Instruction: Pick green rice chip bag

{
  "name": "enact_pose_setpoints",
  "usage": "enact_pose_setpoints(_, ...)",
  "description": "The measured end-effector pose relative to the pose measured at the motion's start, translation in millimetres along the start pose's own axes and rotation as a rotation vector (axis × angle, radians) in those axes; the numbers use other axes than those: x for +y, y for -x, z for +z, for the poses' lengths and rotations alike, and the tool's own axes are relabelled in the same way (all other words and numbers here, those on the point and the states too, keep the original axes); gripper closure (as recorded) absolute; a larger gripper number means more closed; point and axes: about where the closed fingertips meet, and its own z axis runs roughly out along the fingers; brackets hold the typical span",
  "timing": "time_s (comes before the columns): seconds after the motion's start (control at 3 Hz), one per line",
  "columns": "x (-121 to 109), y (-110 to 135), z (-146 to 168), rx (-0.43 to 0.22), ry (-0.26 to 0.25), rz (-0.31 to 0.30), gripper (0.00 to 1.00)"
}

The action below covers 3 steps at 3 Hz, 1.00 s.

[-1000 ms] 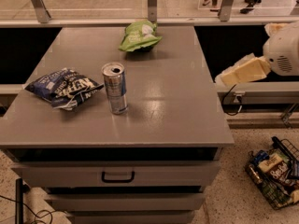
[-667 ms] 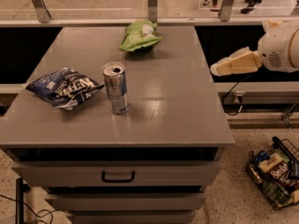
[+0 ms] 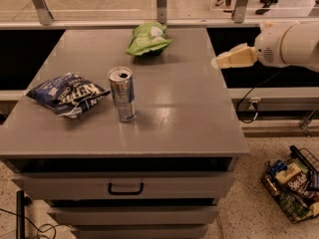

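Note:
The green rice chip bag (image 3: 148,38) lies crinkled at the far middle of the grey cabinet top (image 3: 174,108). It is light green with white patches. My gripper (image 3: 219,61) comes in from the right on a white arm. It hangs over the cabinet's right edge, to the right of the bag and well apart from it. It holds nothing that I can see.
A silver and blue can (image 3: 122,93) stands upright in the middle of the top. A dark blue chip bag (image 3: 67,93) lies at the left. A wire basket of snacks (image 3: 294,183) sits on the floor at the right. A railing (image 3: 159,4) runs behind the cabinet.
My gripper and arm have moved left and back, from beside the cabinet's right side to its right edge, closer to the green bag. The objects on the top have not moved.

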Motion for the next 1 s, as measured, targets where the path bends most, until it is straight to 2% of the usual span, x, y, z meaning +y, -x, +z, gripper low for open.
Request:
enact_pose_setpoints(0.33, -1, 9, 54, -0.004, 0.057, -0.015, 0.0)
enact_pose_setpoints(0.67, 7, 33, 111, -0.046, 0.103, -0.024, 0.0)
enact_pose_setpoints(1.0, 7, 33, 111, -0.046, 0.104, -0.024, 0.0)
